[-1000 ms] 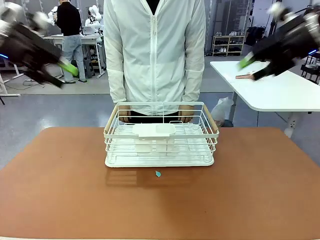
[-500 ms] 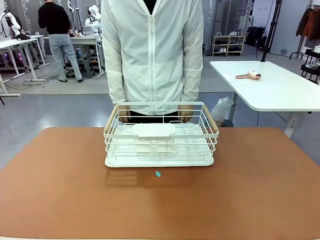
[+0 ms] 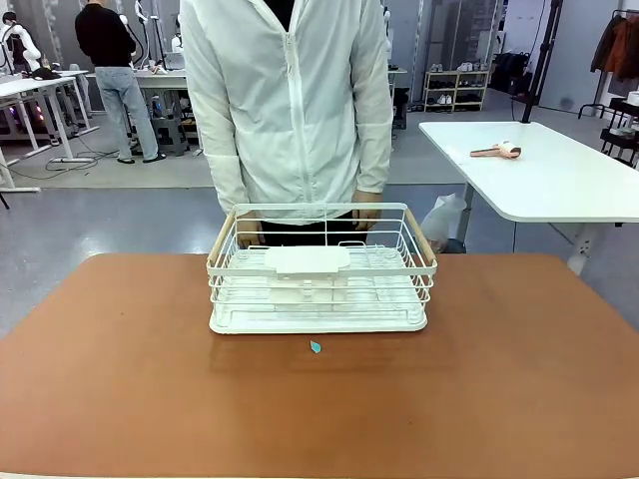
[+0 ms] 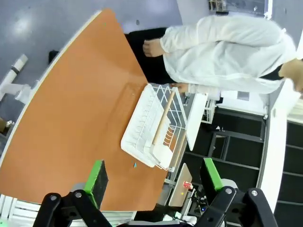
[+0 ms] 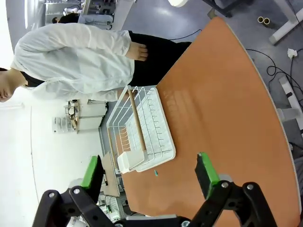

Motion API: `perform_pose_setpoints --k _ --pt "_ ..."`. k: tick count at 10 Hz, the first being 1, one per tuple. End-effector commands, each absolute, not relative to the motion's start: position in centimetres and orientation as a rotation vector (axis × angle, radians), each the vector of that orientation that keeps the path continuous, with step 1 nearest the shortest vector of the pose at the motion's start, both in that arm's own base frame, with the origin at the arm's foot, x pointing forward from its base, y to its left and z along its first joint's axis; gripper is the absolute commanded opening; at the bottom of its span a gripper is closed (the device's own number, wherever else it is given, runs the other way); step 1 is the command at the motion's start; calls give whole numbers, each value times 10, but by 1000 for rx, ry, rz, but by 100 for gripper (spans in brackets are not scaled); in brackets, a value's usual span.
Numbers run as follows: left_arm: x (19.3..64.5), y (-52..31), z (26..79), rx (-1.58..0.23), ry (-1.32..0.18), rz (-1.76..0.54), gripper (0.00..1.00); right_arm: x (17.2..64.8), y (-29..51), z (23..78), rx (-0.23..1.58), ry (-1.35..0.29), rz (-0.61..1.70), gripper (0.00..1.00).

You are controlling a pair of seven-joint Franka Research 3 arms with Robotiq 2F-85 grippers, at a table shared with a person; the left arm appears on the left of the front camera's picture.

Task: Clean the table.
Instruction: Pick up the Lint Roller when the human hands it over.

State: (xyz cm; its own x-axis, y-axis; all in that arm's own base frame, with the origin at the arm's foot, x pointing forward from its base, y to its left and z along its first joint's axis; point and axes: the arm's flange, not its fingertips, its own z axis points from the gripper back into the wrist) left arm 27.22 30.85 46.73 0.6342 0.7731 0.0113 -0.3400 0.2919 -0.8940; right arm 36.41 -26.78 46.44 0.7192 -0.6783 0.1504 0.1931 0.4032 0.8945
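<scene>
Now, both my grippers hang high over the table (image 3: 120, 399), holding nothing. The left gripper (image 4: 154, 176) has its jaws spread wide, and so does the right gripper (image 5: 148, 171).

The table lies below me, bare reddish-brown over most of its top. A white basket (image 3: 321, 269) sits toward twelve o'clock from its middle, with a person's hand (image 3: 366, 213) at the far rim. At six o'clock from the basket, near it but not touching, lies a small teal scrap (image 3: 316, 346).

I judge that scrap is what needs clearing. It looks thin and flat, so I should send one gripper straight down over it. The jaws should narrow before the pads meet the top and pinch across its short side. I should also stay off the basket wire and away from the hand.
</scene>
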Motion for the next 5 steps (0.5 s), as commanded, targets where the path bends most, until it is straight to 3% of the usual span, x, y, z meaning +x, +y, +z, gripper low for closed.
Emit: perform_pose_setpoints --k 1,5 --pt "258 326 462 -1034 -519 811 100 367 -266 470 1025 -554 -556 100" --pt "258 326 462 -1034 -519 811 100 367 -266 470 1025 -554 -556 100"
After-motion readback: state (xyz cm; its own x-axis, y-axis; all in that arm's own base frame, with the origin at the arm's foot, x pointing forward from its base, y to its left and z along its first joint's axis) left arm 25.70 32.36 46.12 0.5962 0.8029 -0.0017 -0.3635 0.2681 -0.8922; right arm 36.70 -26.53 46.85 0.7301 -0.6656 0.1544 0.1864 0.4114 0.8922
